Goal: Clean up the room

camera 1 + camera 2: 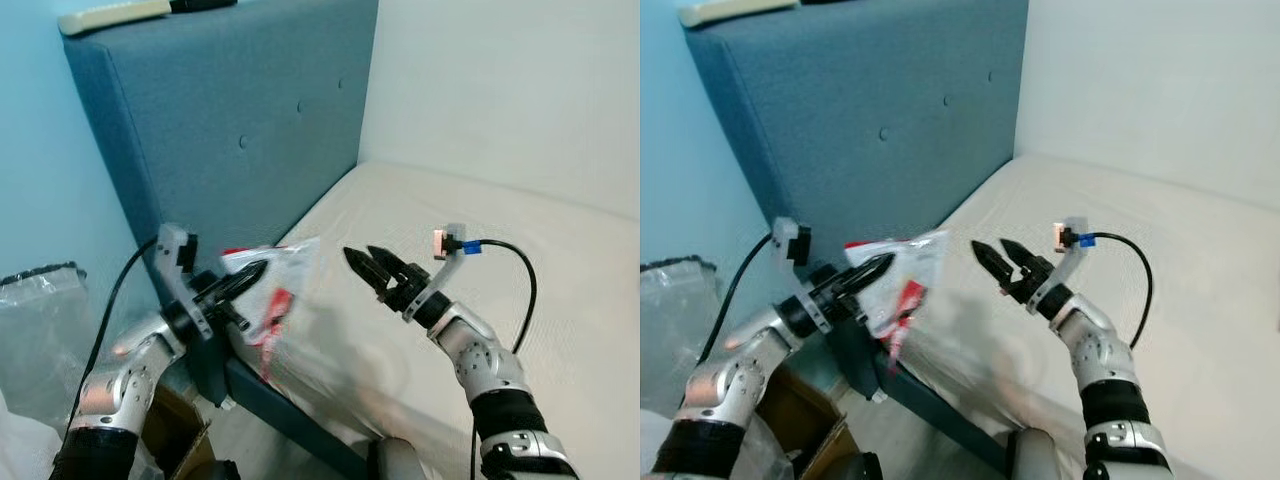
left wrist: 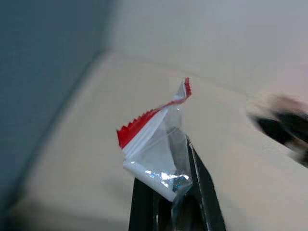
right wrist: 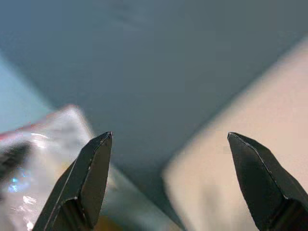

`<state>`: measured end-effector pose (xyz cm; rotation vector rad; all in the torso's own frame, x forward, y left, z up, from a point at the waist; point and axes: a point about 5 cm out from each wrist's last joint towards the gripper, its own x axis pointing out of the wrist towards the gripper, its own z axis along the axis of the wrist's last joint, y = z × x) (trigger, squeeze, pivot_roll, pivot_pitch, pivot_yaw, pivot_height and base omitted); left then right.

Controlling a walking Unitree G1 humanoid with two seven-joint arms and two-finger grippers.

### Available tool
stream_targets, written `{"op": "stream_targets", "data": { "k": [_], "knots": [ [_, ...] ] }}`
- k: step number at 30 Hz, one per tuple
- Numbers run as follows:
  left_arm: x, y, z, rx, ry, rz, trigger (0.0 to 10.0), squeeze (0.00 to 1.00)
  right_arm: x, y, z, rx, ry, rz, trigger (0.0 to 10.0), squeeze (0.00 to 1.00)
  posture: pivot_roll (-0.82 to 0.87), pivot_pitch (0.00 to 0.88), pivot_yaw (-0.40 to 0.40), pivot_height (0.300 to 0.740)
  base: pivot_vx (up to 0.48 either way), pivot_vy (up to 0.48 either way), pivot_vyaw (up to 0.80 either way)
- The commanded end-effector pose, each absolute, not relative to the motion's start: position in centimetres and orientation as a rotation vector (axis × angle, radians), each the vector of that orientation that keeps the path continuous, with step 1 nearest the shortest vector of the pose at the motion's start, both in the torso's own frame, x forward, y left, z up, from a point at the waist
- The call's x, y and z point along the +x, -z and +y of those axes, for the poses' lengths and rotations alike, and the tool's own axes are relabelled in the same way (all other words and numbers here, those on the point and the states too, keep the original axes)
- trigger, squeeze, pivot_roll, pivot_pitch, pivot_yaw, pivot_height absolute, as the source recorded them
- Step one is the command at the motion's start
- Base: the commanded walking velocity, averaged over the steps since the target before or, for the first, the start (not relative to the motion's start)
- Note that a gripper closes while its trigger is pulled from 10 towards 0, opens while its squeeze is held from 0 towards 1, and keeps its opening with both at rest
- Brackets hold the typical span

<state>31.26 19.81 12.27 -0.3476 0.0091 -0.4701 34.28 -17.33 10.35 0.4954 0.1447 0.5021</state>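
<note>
The left gripper (image 1: pixel 250 275) clenches a clear red-edged wrapper (image 1: pixel 275 290) above the mattress's (image 1: pixel 520 230) near-left edge, at about 9 o'clock in the head view. The right gripper (image 1: pixel 368 262), fingers released and spread, hovers just beside it at 3 o'clock of the wrapper, not touching. A blue headboard (image 1: pixel 250 110) rises at 11 o'clock; a plastic bag (image 1: pixel 40 310) sits at far 9. Bare mattress stretches away toward 2 o'clock.
</note>
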Motion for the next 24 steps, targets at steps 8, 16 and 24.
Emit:
{"op": "stream_targets", "data": {
  "k": [8, 16, 24],
  "knots": [
    [31.0, -10.0, 23.0, -0.406, 0.081, 0.003, 8.9, 0.0, 32.3, -4.5, -17.9, 0.463, -0.302, 0.386, 10.0, 0.0, -0.02, 0.0, -0.026, 0.582, 0.0, 0.0, 0.0],
    [30.0, -8.8, 20.4, -0.522, 0.182, -0.017, 10.0, 0.0, 30.6, -1.7, -17.1, 0.404, -0.278, 0.503, 10.0, 0.0, -0.02, 0.0, -0.027, 0.607, 0.0, 0.0, 0.0],
    [30.1, -7.5, 18.5, -0.524, 0.222, 0.039, 10.0, 0.0, 29.6, -0.1, -17.1, 0.363, -0.242, 0.574, 10.0, 0.0, -0.02, 0.0, -0.028, 0.632, 0.0, 0.0, 0.0]
  ]
}}
